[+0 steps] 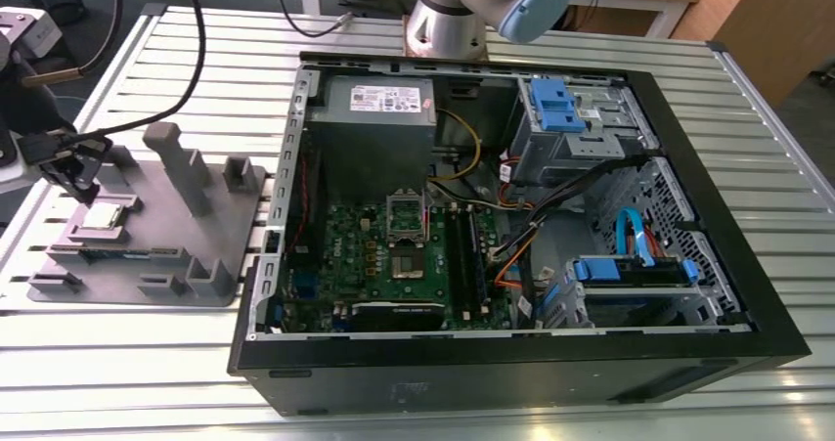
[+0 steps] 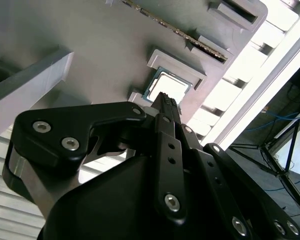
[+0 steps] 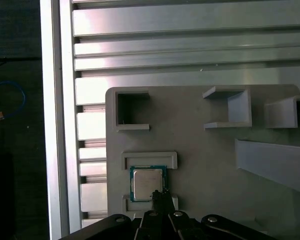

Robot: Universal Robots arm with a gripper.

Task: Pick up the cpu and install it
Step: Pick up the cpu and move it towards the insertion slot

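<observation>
The cpu (image 1: pixel 105 216) is a small square chip with a silvery top, lying flat in a recess of the grey plastic tray (image 1: pixel 156 270) at the exterior view's left. My gripper (image 1: pixel 86 195) hangs just above the chip's edge, apart from it, with its black fingers drawn together and nothing between them. Both wrist views show the cpu (image 2: pixel 167 86) (image 3: pixel 147 182) seated between two low rims, with the gripper (image 2: pixel 165 98) (image 3: pixel 160 194) tip over its near edge. The metal socket frame (image 1: pixel 407 228) sits on the green motherboard (image 1: pixel 378 275) inside the open computer case.
Upright grey posts (image 1: pixel 183 167) rise from the tray close to my gripper. The black computer case (image 1: pixel 522 363) lies open on the slatted aluminium table (image 1: pixel 131 353), holding a power supply, blue drive bays and loose cables. The arm's base (image 1: pixel 451 21) stands behind the case.
</observation>
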